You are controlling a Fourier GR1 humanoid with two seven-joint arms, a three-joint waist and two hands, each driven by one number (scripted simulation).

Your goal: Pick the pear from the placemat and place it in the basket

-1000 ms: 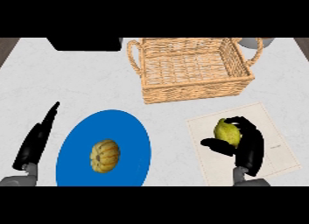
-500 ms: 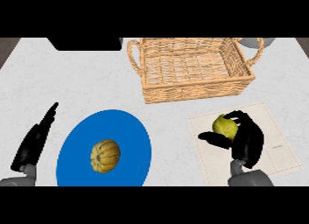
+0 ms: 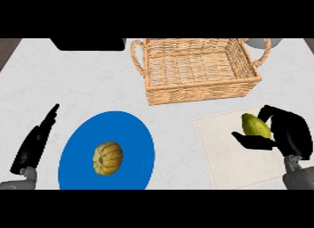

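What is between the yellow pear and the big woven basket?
Nothing but a strip of the pale placemat and bare white counter in the head view, between the yellow-green pear and the woven wicker basket.

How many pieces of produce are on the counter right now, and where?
2. The pear is over the placemat, held in the right hand. A small pumpkin sits on the blue plate. The basket shows nothing inside.

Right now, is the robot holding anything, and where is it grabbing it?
Yes. The right hand holds the pear, fingers curled round its right side, thumb under its lower end.
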